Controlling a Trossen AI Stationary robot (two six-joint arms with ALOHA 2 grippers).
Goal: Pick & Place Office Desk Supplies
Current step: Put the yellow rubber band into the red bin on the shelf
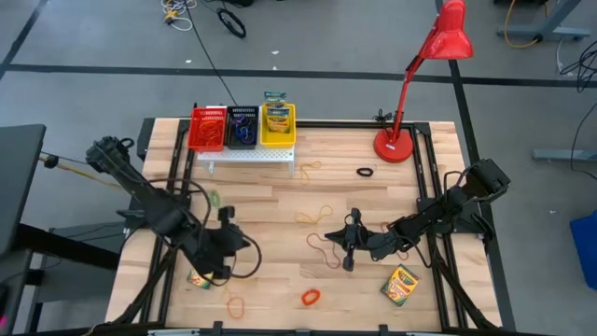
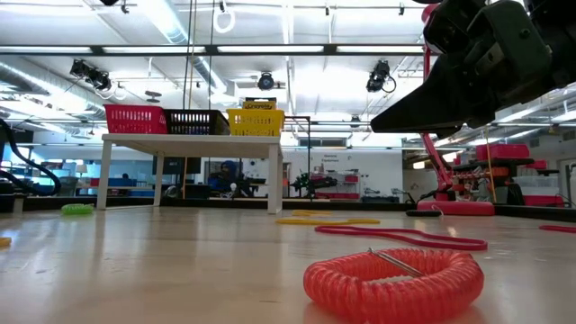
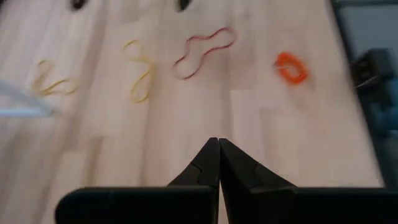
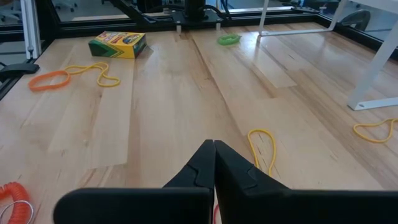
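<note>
Crayon boxes lie flat near the table's front edge: one (image 1: 399,285) on the right, one (image 1: 198,278) (image 4: 118,44) partly under my left arm. A third stands in the yellow basket (image 1: 277,126). On the wood lie a red rubber band (image 1: 324,247) (image 3: 204,52), yellow bands (image 1: 315,216) (image 3: 140,78), an orange coil loop (image 1: 310,297) (image 3: 291,67) (image 2: 391,283), an orange band (image 1: 235,304), a black loop (image 1: 365,173) and a green loop (image 1: 214,198) (image 4: 228,39). My left gripper (image 1: 244,248) (image 3: 217,142) is shut above bare wood. My right gripper (image 1: 338,241) (image 4: 214,143) is shut above the red band.
A white perforated stand (image 1: 247,155) at the far edge carries red (image 1: 207,129), black (image 1: 242,126) and yellow baskets. A tall red desk lamp (image 1: 395,145) stands at the far right. Black rails frame the table. Bare wood lies between the two grippers.
</note>
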